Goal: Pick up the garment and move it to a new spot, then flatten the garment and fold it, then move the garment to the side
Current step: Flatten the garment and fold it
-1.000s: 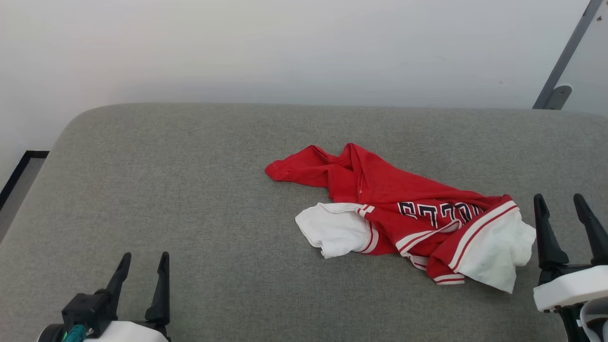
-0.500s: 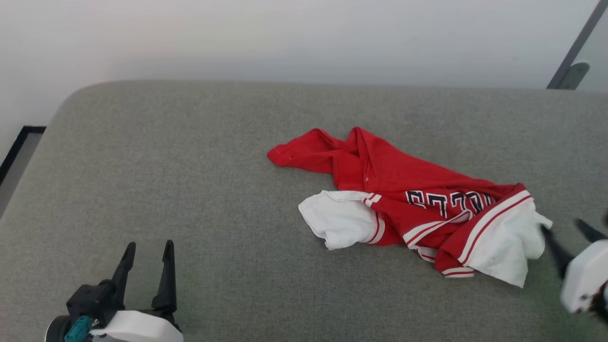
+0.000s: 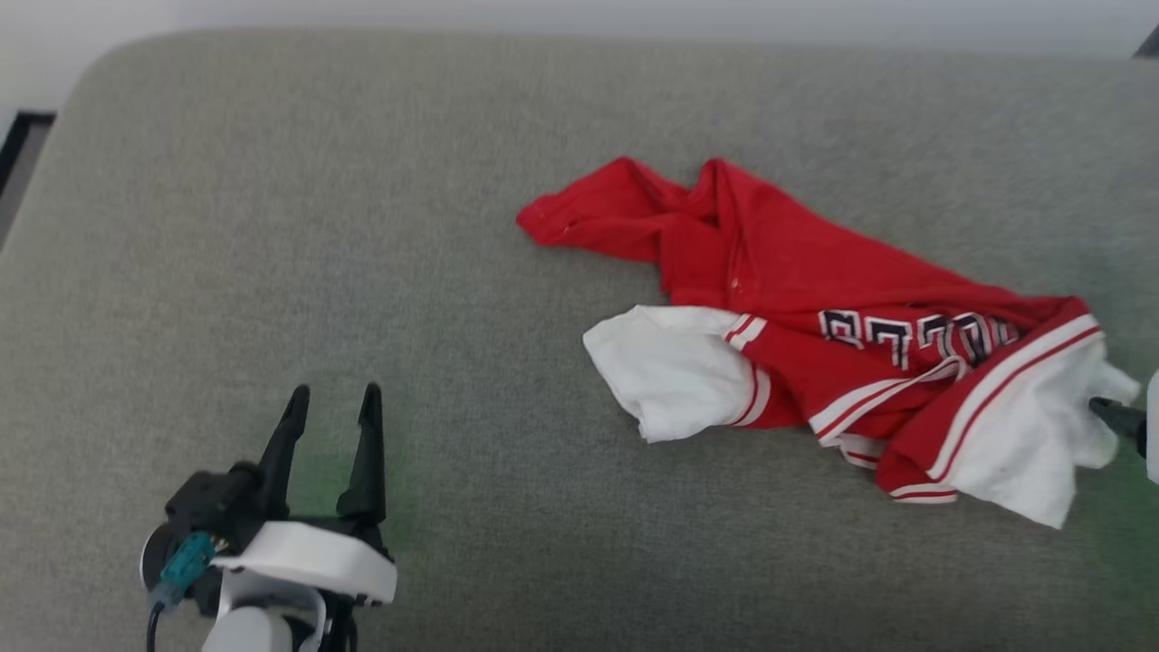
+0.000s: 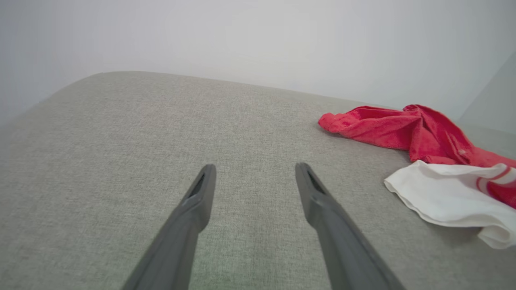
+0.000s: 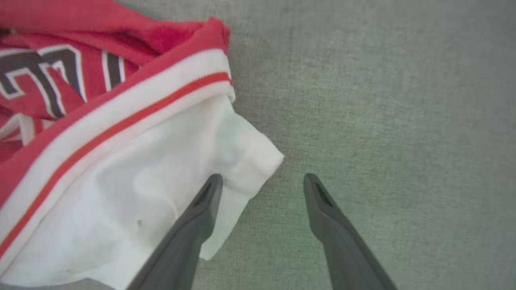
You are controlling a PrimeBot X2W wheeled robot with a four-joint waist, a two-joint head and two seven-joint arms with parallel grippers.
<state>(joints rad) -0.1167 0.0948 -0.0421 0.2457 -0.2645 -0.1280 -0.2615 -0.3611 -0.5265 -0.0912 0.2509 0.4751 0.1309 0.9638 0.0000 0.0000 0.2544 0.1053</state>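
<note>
- Background: pale plain wall (image 4: 242, 36) beyond the far edge of the counter.
- Counter (image 3: 362, 226): covered in grey woven cloth, with a rounded far left corner.
- Garment (image 3: 815, 308): red jersey-style shirt with white sleeves, lying crumpled on the right half of the counter, well apart from the far left corner. A red fold reaches toward the far edge. Dark, white-outlined letters show across the middle, partly lost in creases. White-and-red striped trim borders both sleeves.
- White sleeve, inner (image 3: 675, 371): bunched, on the side of the garment toward the counter's middle.
- White sleeve, outer (image 5: 153, 193): rumpled, at the garment's right end.
- Left end effector (image 3: 335, 391): fingers spread wide and holding nothing, over bare counter on the left half, well apart from the garment.
- Right end effector (image 5: 263, 177): fingers spread wide and gripping nothing. One finger lies over the corner of the outer white sleeve and the other over bare counter just beside it. Whether either touches cannot be told.
</note>
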